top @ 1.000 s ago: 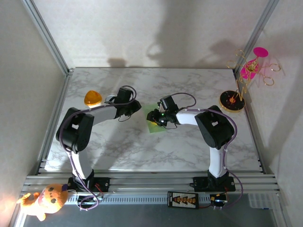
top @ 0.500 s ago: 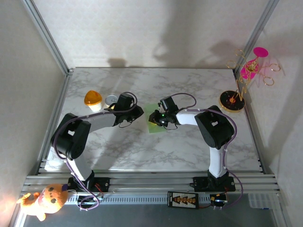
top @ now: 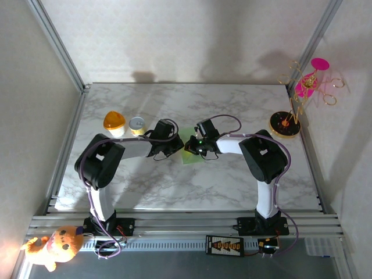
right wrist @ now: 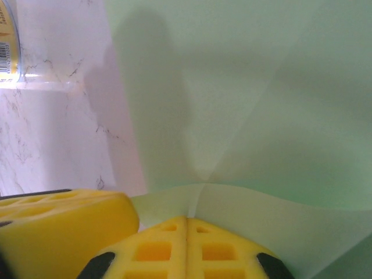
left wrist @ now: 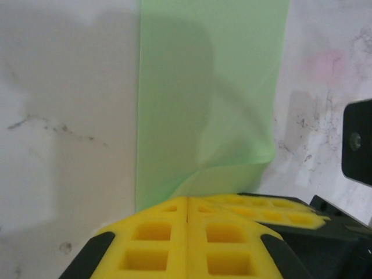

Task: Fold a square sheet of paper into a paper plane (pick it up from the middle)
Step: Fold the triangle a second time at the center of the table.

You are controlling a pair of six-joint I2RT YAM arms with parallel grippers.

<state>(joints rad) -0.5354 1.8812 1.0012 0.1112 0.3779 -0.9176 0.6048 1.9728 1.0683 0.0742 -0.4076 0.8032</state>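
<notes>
Both clamped on the square sheet of paper (left wrist: 206,87), left end effector (left wrist: 187,200), right end effector (right wrist: 187,220)

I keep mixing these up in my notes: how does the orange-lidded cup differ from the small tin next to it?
The cup has a domed orange lid; the tin has a flat silvery top. The cup looks wider than the tin. The tin stands nearer the green sheet; the cup is farther left. Both stand upright, side by side on the marble table.
</notes>
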